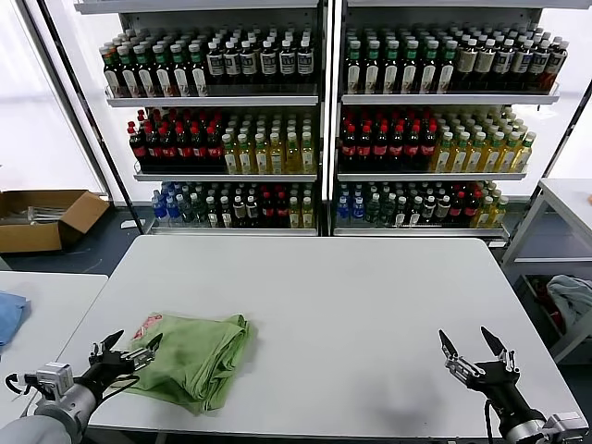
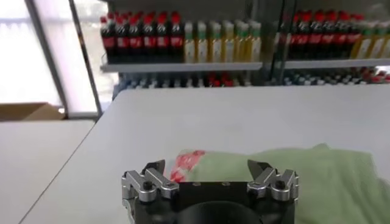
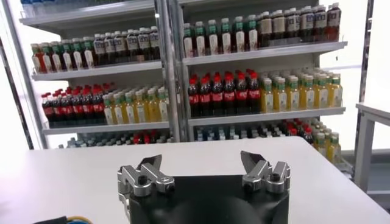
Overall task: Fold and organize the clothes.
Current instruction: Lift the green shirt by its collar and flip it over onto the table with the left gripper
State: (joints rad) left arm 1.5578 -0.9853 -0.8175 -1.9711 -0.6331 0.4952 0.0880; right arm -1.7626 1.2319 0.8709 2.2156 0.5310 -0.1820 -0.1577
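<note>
While the folded green shirt lies near the table's [image 1: 351,305] front edge, the left gripper [image 1: 127,352], jaws spread and empty, hovers beside it; withdrawing low could snag and unfold it. The right gripper [image 1: 474,353] waits open, well apart.

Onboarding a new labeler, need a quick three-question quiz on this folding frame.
1. True or false: the left gripper is clamped on the green shirt.
2. Where is the right gripper? A) over bare table, open B) on the shirt C) at the shelves
3. Fill in: the red-and-white print shows at the shirt's ___ edge in the head view.

Key: 1 false, it is open at the shirt's edge; 2 A; 3 left.
</note>
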